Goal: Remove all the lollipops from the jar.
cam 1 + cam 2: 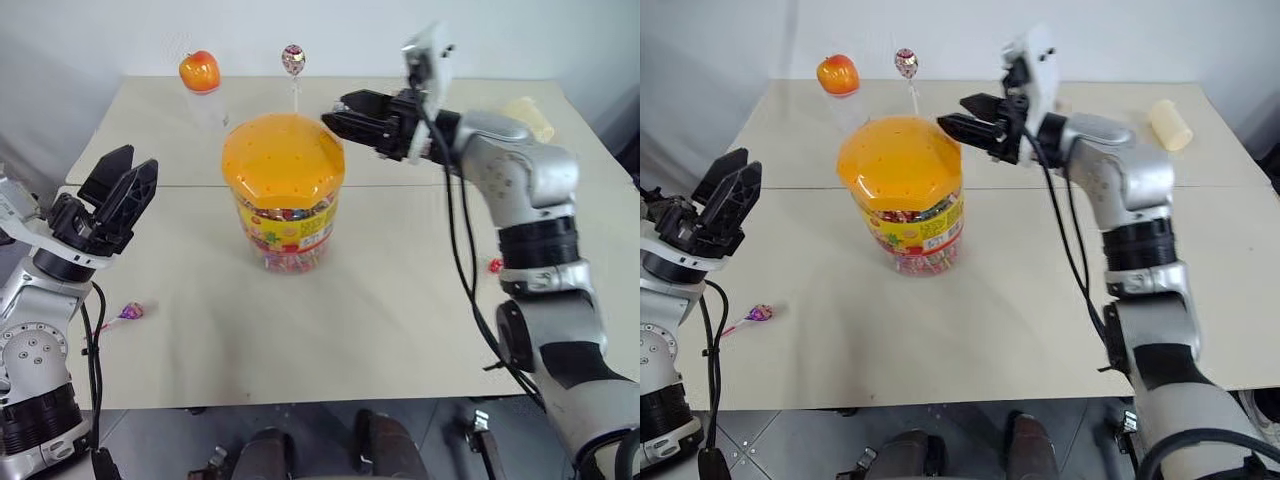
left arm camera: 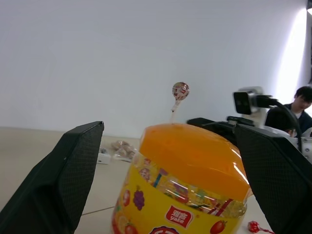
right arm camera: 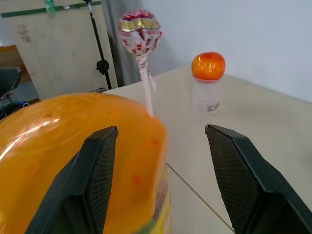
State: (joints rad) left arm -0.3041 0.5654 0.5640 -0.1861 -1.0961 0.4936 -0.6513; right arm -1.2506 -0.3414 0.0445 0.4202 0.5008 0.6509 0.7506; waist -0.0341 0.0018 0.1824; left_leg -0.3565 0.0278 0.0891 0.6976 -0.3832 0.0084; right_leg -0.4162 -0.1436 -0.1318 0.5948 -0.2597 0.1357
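Note:
The jar, a clear tub with a yellow and red label, stands mid-table under a wide orange lid. One pink foil lollipop stands upright on a white stick from the lid's far side. A purplish lollipop lies on the table at front left. A red one lies to the right, partly behind my right arm. My right gripper is open, level with the stick and just right of it, holding nothing. My left gripper hangs open left of the jar, apart from it.
An orange-red apple-shaped thing sits on a small clear cup at the back left. A pale yellow roll lies at the back right. A seam runs across the table behind the jar. A person sits beyond the table.

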